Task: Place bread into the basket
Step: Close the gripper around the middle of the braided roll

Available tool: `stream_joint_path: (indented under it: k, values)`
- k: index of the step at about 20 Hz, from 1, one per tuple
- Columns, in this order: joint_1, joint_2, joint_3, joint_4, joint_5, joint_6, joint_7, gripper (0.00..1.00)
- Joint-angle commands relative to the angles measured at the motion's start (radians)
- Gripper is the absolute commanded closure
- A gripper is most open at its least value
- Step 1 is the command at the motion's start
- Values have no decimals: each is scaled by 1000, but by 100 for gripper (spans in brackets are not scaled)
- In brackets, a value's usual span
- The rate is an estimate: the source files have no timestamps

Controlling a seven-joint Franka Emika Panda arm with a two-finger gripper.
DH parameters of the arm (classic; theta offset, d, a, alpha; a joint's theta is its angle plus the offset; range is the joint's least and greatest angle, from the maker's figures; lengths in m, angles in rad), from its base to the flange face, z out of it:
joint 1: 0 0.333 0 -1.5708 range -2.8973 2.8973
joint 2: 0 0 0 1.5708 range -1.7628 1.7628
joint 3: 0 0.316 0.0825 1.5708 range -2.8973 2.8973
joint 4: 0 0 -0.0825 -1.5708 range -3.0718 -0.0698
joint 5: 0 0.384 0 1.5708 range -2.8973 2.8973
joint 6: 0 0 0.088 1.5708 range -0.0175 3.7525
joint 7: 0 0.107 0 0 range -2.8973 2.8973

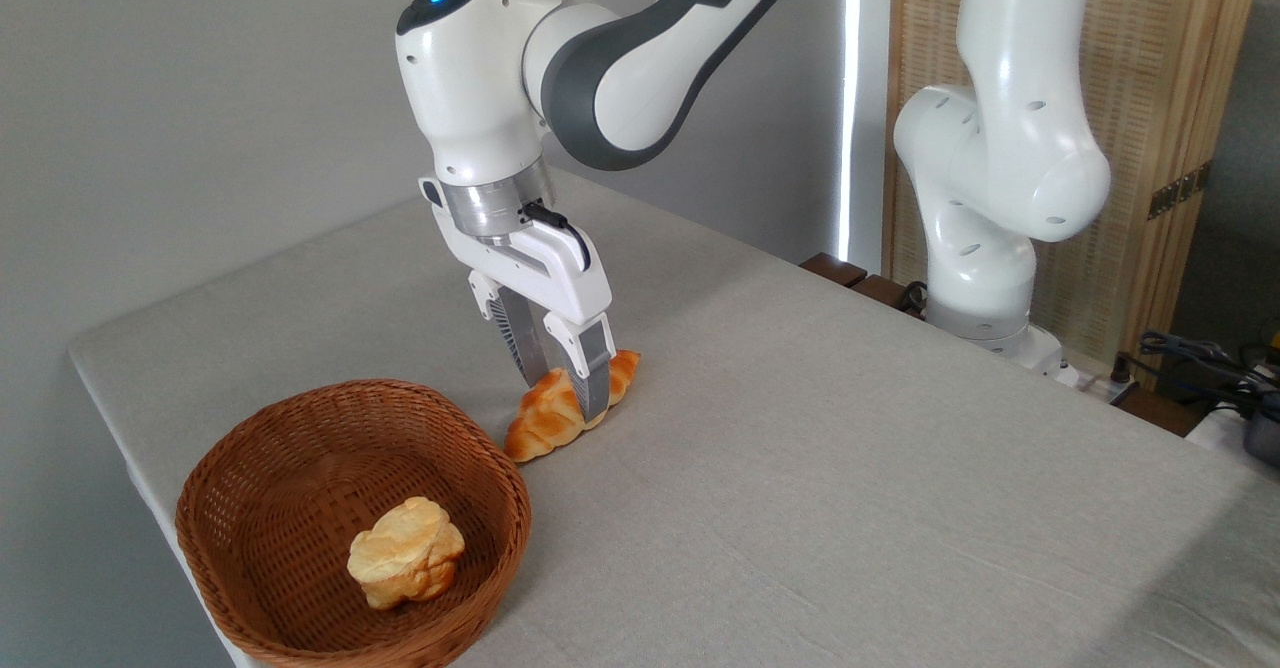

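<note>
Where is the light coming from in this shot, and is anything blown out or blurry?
Fixed camera view: a bright vertical strip behind the arm is blown out; soft daylight casts faint shadows beside the basket and under the bread; the gripper looks sharp, no motion blur.

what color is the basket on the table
Reddish-brown woven wicker basket, clearest in the fixed camera view.

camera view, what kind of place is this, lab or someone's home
Most likely a robot lab or demo room. The arm's base is fixed at a cloth-covered table, loose cables lie at the right, and a folding wooden screen stands behind.
</note>
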Motion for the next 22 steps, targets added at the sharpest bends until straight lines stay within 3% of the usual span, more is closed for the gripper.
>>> stream_joint_path:
  k: [1, 6, 9, 12, 15, 22]
  values:
    - [-11, 1, 5, -7, -13, 18, -15, 0]
    - [-17, 13, 5, -7, -13, 18, -15, 1]
    - [-18, 13, 5, -7, -13, 18, -13, 17]
    - [-18, 13, 5, -5, -13, 18, -12, 46]
    - [-18, 12, 5, -5, -13, 18, -6, 66]
    - [-18, 12, 5, -5, -13, 18, -4, 67]
